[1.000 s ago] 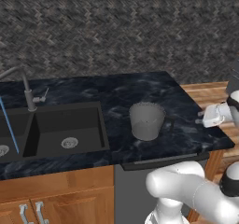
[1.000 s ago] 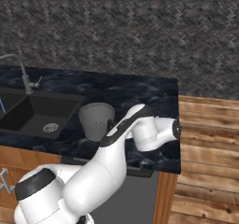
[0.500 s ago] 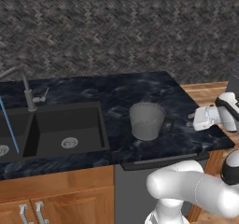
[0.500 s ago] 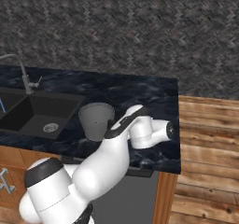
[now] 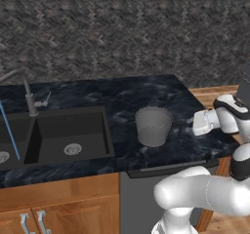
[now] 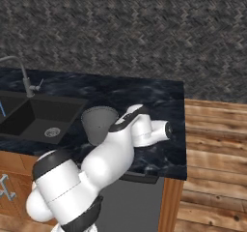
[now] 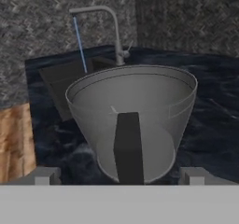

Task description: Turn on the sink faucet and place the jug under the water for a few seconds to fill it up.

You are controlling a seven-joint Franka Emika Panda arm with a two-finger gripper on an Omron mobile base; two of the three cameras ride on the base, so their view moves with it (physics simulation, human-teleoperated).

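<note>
The translucent pale grey jug (image 5: 153,126) stands upright on the dark marbled counter, to the right of the sink (image 5: 73,130). My gripper (image 5: 191,124) hovers level with it just to its right, aimed at it and apart from it. In the hand view the jug (image 7: 130,106) stands close in front of the open gripper (image 7: 119,177), whose fingertips (image 7: 44,175) flank its base and hold nothing. The sink faucet (image 5: 29,94) is running: water (image 5: 10,130) falls as a thin blue line into the left basin. My arm hides part of the jug (image 6: 96,120) in the right base view.
The counter (image 5: 122,99) ends just right of my hand, with wooden floor (image 6: 212,144) beyond. A dark textured wall (image 5: 122,28) backs the counter. Wooden cabinet doors (image 5: 58,204) and a grey appliance front (image 5: 139,199) lie below the front edge.
My hand has moved left along the counter toward the jug and turned to face it. The jug has stayed put and the water keeps running.
</note>
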